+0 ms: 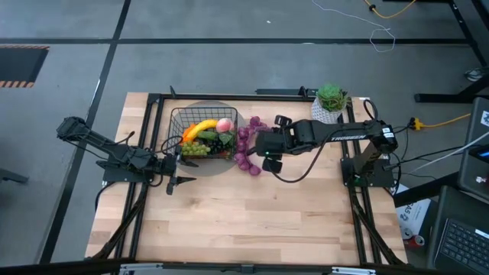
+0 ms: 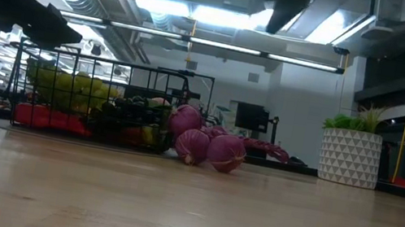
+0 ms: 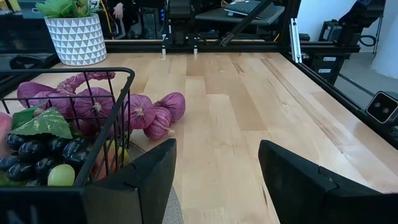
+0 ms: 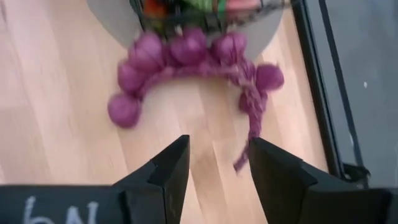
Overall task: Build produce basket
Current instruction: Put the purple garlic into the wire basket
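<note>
Basket (image 1: 202, 136) near table's far edge already holds most produce, only purple bulb string (image 1: 246, 147) left on wood vs its right wall; R gripper (image 1: 269, 153) above it, jaws part-open & empty, L gripper (image 1: 173, 183) part-open, idle by basket's near-left corner; next: drop R, pinch braid, lift in.

Left end effector (image 1: 173, 169) hangs part-open well above the table; right end effector (image 1: 263, 147) hangs parted.
</note>
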